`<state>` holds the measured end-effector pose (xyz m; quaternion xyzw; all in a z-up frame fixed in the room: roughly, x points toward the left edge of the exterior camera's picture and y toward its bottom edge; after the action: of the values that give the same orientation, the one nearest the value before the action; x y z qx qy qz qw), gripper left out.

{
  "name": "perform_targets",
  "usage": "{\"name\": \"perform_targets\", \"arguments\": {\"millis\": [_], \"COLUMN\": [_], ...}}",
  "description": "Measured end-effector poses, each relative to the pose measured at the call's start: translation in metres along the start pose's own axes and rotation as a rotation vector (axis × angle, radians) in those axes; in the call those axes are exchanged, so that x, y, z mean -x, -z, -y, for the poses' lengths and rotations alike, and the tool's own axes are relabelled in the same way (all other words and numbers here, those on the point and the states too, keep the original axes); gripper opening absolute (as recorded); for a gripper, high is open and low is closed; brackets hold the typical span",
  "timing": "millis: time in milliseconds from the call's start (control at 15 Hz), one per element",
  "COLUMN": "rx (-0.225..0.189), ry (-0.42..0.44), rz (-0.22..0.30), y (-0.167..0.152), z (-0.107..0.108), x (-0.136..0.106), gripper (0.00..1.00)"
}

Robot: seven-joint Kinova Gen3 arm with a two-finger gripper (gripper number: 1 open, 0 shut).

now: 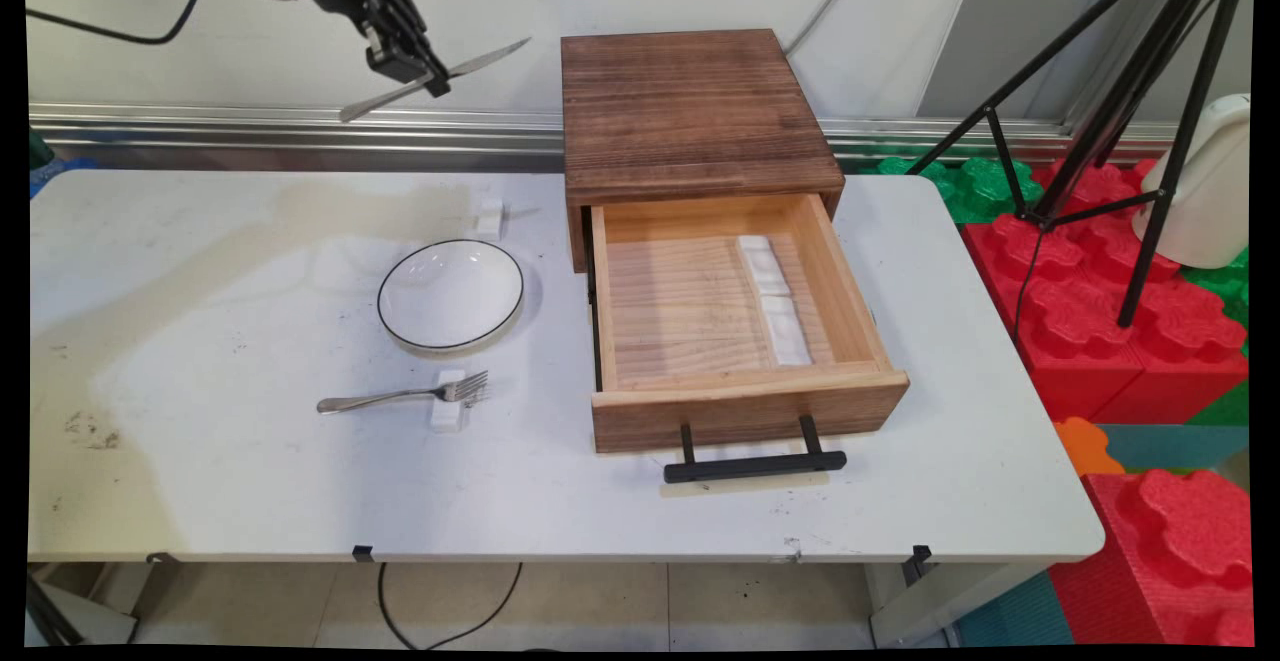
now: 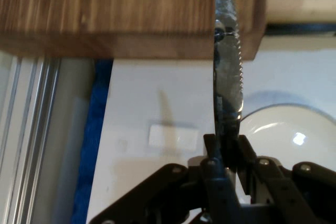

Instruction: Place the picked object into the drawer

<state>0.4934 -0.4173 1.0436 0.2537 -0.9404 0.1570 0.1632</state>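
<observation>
Steel knife (image 1: 435,80) being clamped at mid-length by the black gripper (image 1: 418,66), high above the table's (image 1: 200,481) far left part. Lying nearly level, blade tip pointing right toward the wooden drawer box (image 1: 690,111), handle trailing left. Hanging well above the white bowl (image 1: 451,296) and the small white block (image 1: 489,218) beyond it; fork (image 1: 400,397) lying nearer. Reaching in from upper left, hand tilted down and rightward.
</observation>
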Motion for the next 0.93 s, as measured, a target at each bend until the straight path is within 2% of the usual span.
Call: {"name": "perform_targets", "arguments": {"millis": [467, 933], "rx": [0.051, 0.113], "ry": [-0.059, -0.092], "rz": [-0.058, -0.122], "y": [0.018, -0.001], "z": [-0.041, -0.078], "x": [-0.061, -0.127], "gripper": [0.0, 0.0]}}
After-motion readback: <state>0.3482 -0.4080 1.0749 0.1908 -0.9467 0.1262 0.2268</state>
